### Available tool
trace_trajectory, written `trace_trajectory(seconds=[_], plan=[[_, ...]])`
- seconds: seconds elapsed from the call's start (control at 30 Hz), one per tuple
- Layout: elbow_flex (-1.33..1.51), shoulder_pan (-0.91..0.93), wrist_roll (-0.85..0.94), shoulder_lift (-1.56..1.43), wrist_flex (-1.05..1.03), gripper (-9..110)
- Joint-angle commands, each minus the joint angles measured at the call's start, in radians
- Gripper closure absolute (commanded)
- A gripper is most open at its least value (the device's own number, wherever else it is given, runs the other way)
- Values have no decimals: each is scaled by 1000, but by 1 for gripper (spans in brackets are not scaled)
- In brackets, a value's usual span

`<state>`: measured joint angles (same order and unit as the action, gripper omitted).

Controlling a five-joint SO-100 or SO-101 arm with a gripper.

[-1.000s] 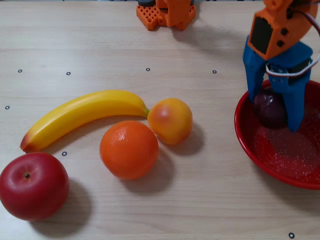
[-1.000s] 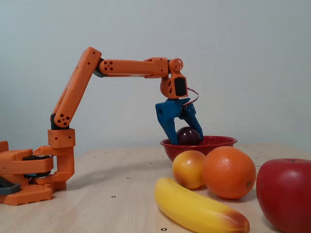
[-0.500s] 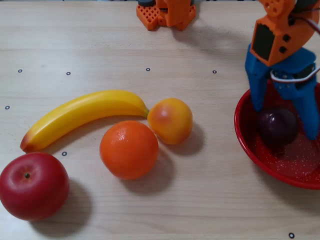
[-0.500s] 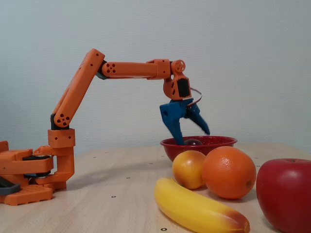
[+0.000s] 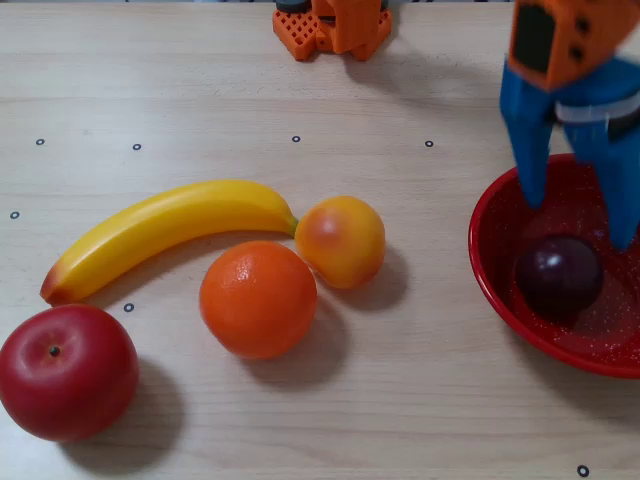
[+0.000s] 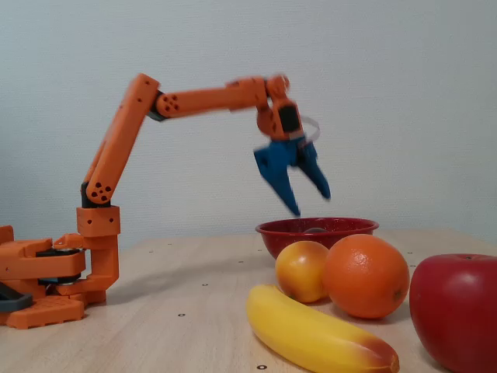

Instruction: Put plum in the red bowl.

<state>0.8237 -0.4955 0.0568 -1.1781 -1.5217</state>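
Observation:
The dark purple plum (image 5: 558,275) lies inside the red bowl (image 5: 492,275) at the right edge of the overhead view. In the fixed view the bowl (image 6: 279,231) stands behind the fruit and only a sliver of the plum shows above its rim. My gripper (image 5: 580,220), with blue fingers, hangs open and empty above the bowl, well clear of the plum. In the fixed view the gripper (image 6: 311,203) is a little above the bowl's rim, jaws spread.
A yellow banana (image 5: 160,232), an orange (image 5: 258,298), a small orange-yellow fruit (image 5: 341,240) and a big red apple (image 5: 66,371) lie left of the bowl. The arm's orange base (image 5: 330,28) stands at the table's far edge.

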Motion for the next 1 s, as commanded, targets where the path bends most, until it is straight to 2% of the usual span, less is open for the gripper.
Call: trace_trajectory(seconds=[0.0,0.47,0.73,0.97], plan=[[-103,49,-28,-206,-32,78],[-41,138,-40,-368,-147,101],[41,186,-32,-485,-187,102],[334,296,-11,-785,-123,102]])
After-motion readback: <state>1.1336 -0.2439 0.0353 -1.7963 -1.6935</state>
